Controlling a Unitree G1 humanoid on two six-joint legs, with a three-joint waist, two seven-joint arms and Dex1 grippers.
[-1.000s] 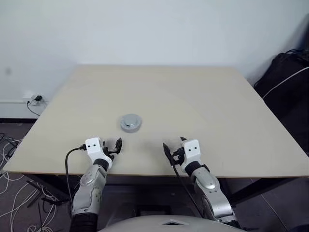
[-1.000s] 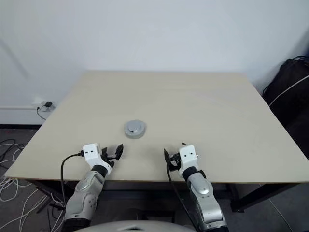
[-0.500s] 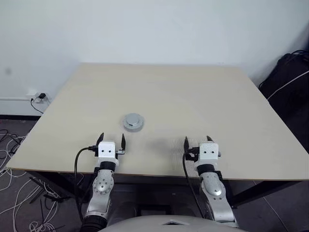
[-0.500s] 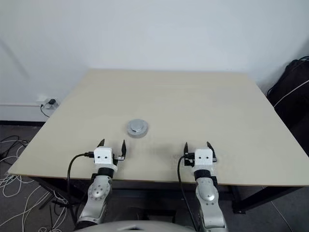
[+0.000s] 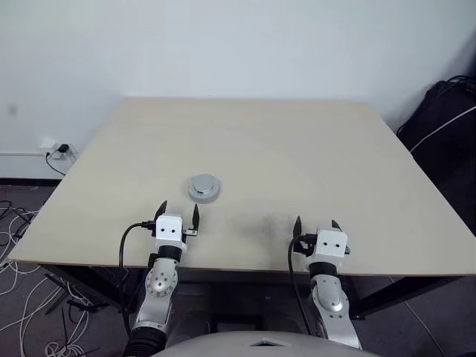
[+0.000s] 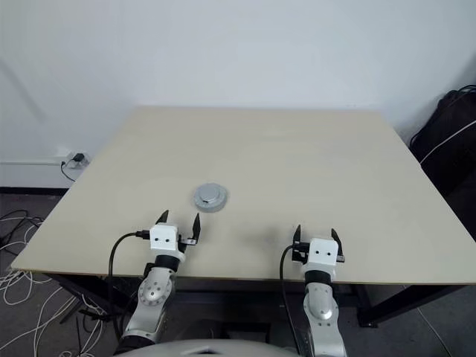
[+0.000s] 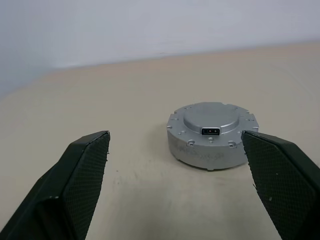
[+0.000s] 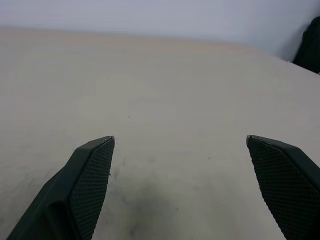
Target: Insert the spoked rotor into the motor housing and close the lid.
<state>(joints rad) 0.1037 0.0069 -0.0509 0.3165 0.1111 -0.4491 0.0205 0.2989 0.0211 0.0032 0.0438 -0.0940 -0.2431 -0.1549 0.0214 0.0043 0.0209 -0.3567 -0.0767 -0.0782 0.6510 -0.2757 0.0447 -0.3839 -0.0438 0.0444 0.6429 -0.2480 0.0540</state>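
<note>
The motor housing [image 5: 203,188] is a squat silver round puck on the beige table [image 5: 312,149], left of centre. The lid [image 7: 210,116] sits on top of it, smooth grey face with a raised hub upward and a small dark socket at its edge. The spoked rotor is out of view. My left gripper [image 5: 178,207] stands open at the table's front edge, pointing at the housing from a short way in front of it, apart from it. My right gripper [image 5: 316,222] is open too, further right along the front edge, with bare table between its fingers [image 8: 90,170].
A black bag [image 5: 445,111] leans by the wall past the table's right edge. Loose cables [image 5: 18,253] lie on the floor to the left, and a wall socket sits low on the wall there. Bare tabletop stretches behind and to the right of the housing.
Both grippers have swung from pointing inward to pointing straight ahead. The right one has shifted to the right along the front edge. The housing has stayed put.
</note>
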